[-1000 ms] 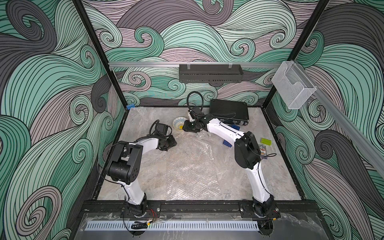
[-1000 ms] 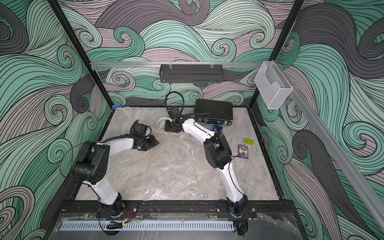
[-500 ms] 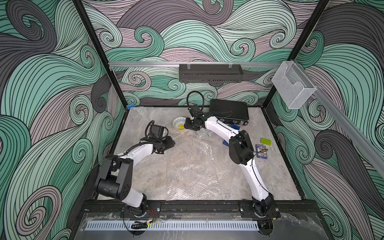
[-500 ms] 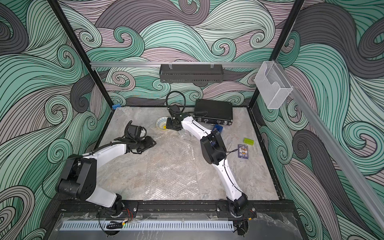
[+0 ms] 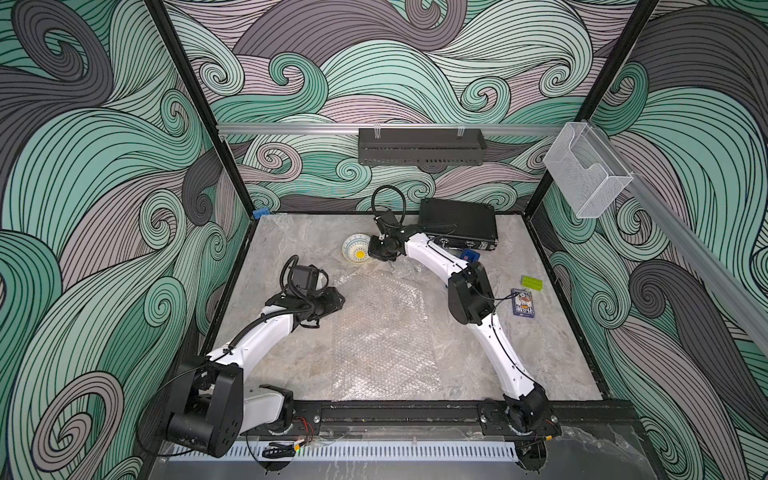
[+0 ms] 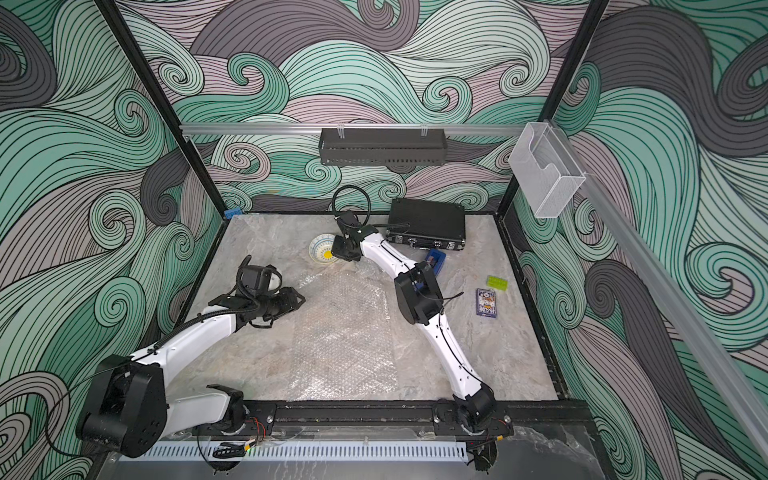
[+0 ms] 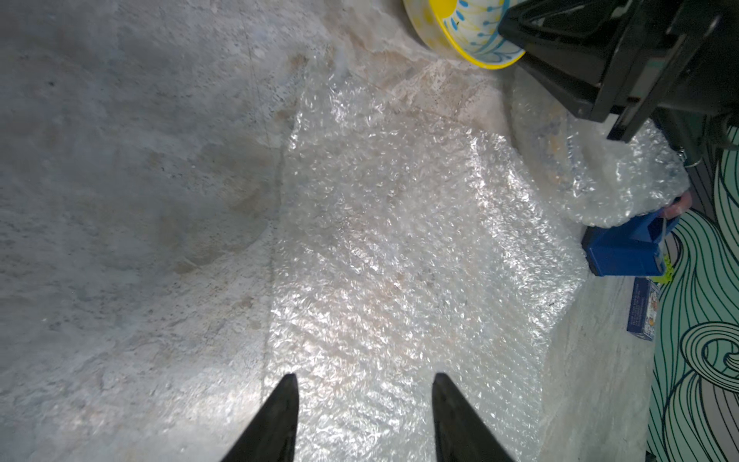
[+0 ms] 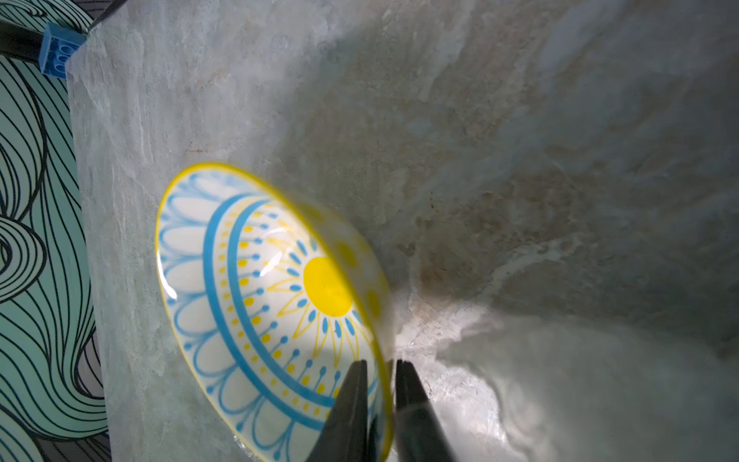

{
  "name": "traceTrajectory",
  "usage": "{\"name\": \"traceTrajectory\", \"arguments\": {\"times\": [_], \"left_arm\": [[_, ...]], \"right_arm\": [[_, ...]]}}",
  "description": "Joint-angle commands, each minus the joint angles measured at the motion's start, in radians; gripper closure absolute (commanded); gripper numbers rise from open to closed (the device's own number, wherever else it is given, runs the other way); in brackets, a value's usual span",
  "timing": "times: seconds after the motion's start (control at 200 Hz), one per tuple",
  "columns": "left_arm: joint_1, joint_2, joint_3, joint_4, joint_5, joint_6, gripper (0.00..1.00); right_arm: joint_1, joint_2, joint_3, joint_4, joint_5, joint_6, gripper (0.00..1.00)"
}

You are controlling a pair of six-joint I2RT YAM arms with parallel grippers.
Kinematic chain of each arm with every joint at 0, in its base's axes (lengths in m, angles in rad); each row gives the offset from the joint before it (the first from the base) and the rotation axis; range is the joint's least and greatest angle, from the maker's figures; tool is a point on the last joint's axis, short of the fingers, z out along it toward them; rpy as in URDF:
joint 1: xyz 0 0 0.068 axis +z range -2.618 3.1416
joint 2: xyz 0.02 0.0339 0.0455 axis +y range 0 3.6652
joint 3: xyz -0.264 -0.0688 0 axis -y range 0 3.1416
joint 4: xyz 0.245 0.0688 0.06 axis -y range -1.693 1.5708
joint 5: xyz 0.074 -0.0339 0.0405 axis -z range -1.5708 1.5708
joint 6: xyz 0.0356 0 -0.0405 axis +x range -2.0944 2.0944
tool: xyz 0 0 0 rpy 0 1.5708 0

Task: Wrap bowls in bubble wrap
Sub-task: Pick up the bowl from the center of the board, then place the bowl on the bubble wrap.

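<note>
Two arms of the same build: left arm, right arm. Glossy white curved link shells, bulky matte black joint housings with small screw holes on the flat faces. Ribbed black conduit along the left shell, thin black cable along the right. Black cable loop over each wrist, boxy black camera block beside it. Black base plates bolted to a black slotted rail. Thin red and yellow wires by the left base. Jaws matte black, tapering to narrow tips.

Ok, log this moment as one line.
right end effector: shut on bowl rim, bowl tilted | left end effector: open, empty, over bubble wrap edge
</note>
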Motion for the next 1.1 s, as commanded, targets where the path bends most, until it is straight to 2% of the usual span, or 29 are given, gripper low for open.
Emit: {"name": "traceTrajectory", "arguments": {"times": [0.0,0.085,0.17,0.26,0.395,0.55,0.625,0.826,1.096], "left_arm": [[0.006,-0.023,0.002,-0.021,-0.006,0.015,0.47],[0.006,-0.040,0.000,-0.024,-0.023,0.012,0.47],[0.006,-0.062,-0.002,-0.030,-0.042,0.007,0.47],[0.006,-0.095,-0.010,-0.043,-0.061,-0.002,0.47],[0.007,-0.150,-0.026,-0.061,-0.118,-0.017,0.44],[0.008,-0.176,-0.035,-0.050,-0.150,-0.023,0.40],[0.008,-0.169,-0.031,-0.046,-0.146,-0.020,0.39],[0.010,-0.158,-0.032,-0.046,-0.133,-0.013,0.39],[0.009,-0.126,-0.033,-0.037,-0.139,-0.007,0.38]], "right_arm": [[0.002,-0.050,0.005,-0.024,-0.025,-0.004,0.94],[0.010,-0.099,-0.015,-0.023,-0.038,-0.024,1.00],[0.017,-0.161,-0.045,-0.028,-0.091,-0.038,1.00],[0.026,-0.267,-0.148,-0.031,-0.132,-0.070,1.00],[0.063,-0.467,-0.397,-0.031,-0.149,-0.139,1.00],[0.097,-0.705,-0.804,0.084,-0.156,-0.131,1.00],[0.102,-0.774,-0.938,0.115,-0.158,-0.130,1.00],[0.112,-0.834,-1.128,0.165,-0.164,-0.134,1.00],[0.115,-0.786,-1.180,0.223,-0.183,-0.125,1.00]]}}
